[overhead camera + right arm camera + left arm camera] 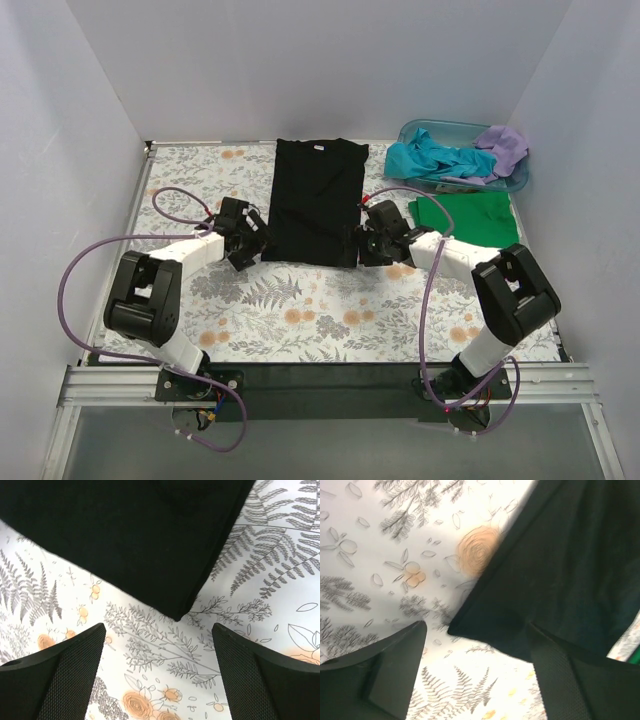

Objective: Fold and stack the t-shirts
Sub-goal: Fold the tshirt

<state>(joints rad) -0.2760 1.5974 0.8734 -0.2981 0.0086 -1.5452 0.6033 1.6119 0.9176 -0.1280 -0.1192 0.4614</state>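
Note:
The black t-shirt (313, 200) lies flat on the floral table, folded into a long strip with its collar at the far end. My left gripper (245, 246) is open at its near left corner, and in the left wrist view (477, 680) that corner of the black t-shirt (560, 565) lies just ahead of the jaws. My right gripper (362, 244) is open at the near right corner, and the black t-shirt (135, 535) lies just beyond the right gripper (157, 675). Neither holds anything. A folded bright green t-shirt (465, 218) lies to the right.
A translucent blue tub (516, 182) at the back right holds a crumpled teal t-shirt (430, 160) and a lilac t-shirt (503, 145). White walls enclose the table on three sides. Purple cables loop beside both arms.

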